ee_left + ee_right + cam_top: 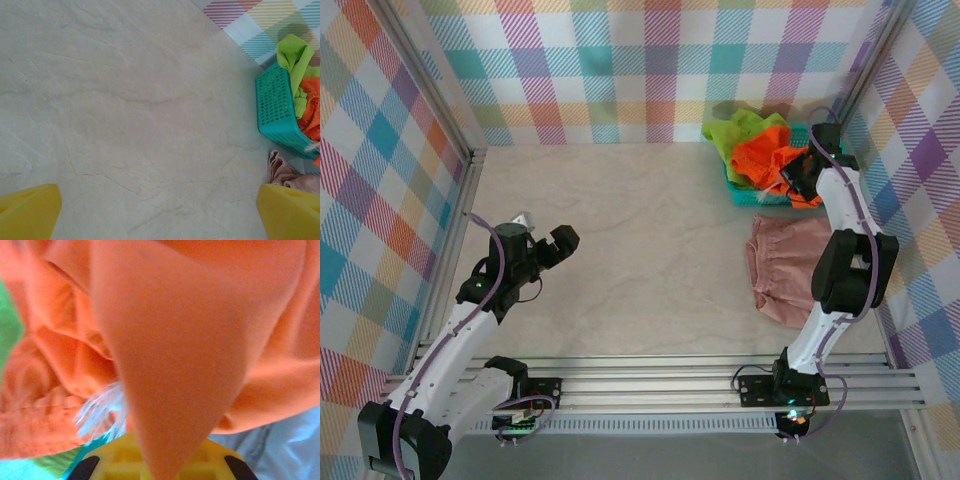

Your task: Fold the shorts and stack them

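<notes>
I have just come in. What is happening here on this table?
The right gripper is at the teal basket in the far right corner, shut on the orange shorts. The green shorts lie in the basket too. The pink shorts lie on the table just in front of it. The left gripper hangs open at the left, holding nothing.

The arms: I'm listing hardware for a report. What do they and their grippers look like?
Both the left arm and right arm have white tubular links, bulky black joints and a thin lilac cable looped alongside, on black base plates. The left gripper is black with yellow finger pads; the right gripper has yellow plastic too.
</notes>
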